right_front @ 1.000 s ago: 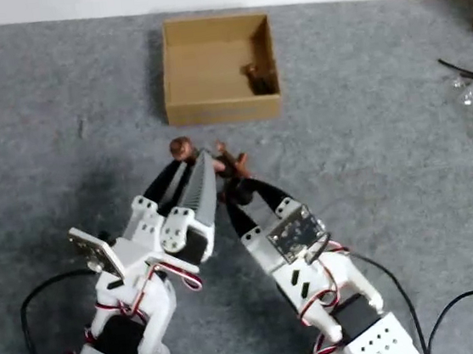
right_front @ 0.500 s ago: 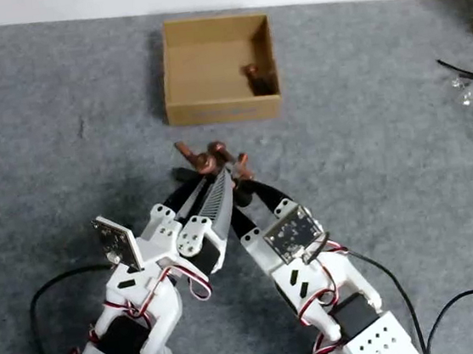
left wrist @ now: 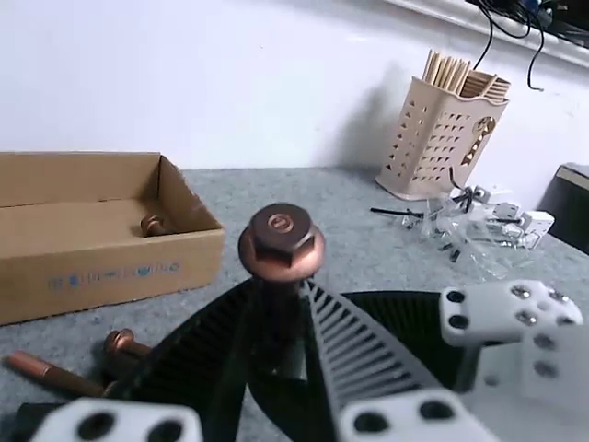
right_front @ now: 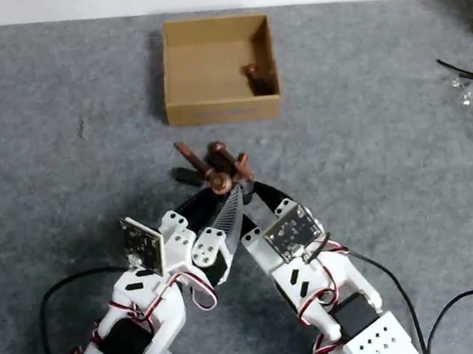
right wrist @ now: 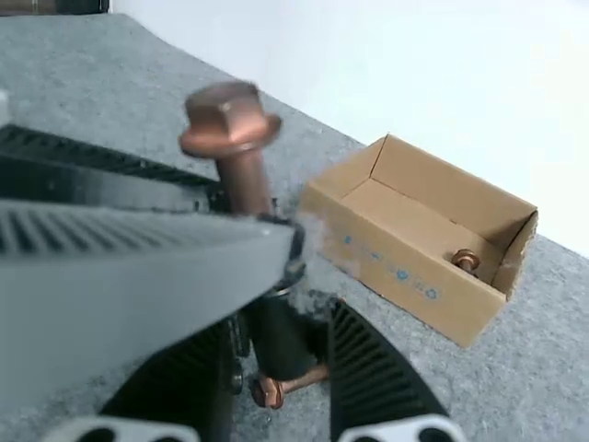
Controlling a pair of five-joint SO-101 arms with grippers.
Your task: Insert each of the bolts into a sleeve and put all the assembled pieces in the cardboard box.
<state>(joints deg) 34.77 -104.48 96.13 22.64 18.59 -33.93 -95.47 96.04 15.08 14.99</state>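
The left gripper [left wrist: 276,318] clamps the copper bolt [left wrist: 279,241] and the right gripper [right wrist: 282,318] grips the black sleeve [right wrist: 276,343], so the shank should probably line up with the bore before any push.

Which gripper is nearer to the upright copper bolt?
Left. The left gripper clamps the bolt by its shank, head up. The right gripper sits right beside it, holding the dark sleeve at the bolt's lower end.
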